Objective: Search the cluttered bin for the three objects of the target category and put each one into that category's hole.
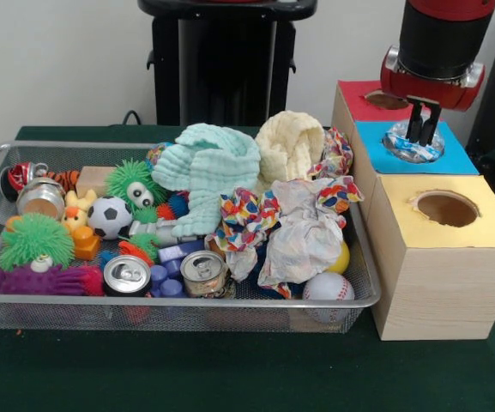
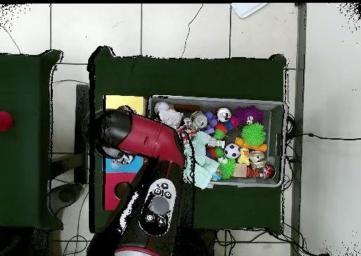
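Gripper (image 1: pixel 420 130) hangs over the blue-topped box (image 1: pixel 453 159), its 2 dark fingers (image 1: pixel 413 127) pinched on a crushed clear bottle (image 1: pixel 414 144) that sits right at the blue box's hole. From here it looks as if the bottle rests on the rim, though the front view is too soft to be sure. This is the drop-off step: the call now is to let go so the bottle falls through, then lift clear. Red-topped box (image 1: pixel 363 99) stands behind, yellow-topped box (image 1: pixel 444 225) in front. Right beside the boxes, the cluttered bin (image 1: pixel 178 313) is packed with toys, cloths and cans; any other bottles are hidden.
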You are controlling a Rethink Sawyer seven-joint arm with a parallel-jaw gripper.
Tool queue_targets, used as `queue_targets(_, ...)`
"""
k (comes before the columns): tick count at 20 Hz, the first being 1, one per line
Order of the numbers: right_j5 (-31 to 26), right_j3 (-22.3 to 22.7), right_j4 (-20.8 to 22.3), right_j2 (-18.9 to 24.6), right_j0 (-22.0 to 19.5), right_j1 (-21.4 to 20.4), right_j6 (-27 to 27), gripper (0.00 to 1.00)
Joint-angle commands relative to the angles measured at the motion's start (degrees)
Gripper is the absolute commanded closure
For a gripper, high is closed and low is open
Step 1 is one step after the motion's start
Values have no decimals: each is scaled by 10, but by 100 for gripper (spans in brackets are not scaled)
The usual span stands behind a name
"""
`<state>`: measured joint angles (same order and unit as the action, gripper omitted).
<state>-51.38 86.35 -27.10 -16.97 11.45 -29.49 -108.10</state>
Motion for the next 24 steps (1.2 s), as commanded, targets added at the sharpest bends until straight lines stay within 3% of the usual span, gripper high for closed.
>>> queue_targets(1, -27, 40, -2, 63, -28, 10, -79, 100)
queue_targets(14, 14, 49, -9, 81, -34, 28, -82, 100)
queue_targets(24, 4, 55, -10, 96, -37, 25, -84, 100)
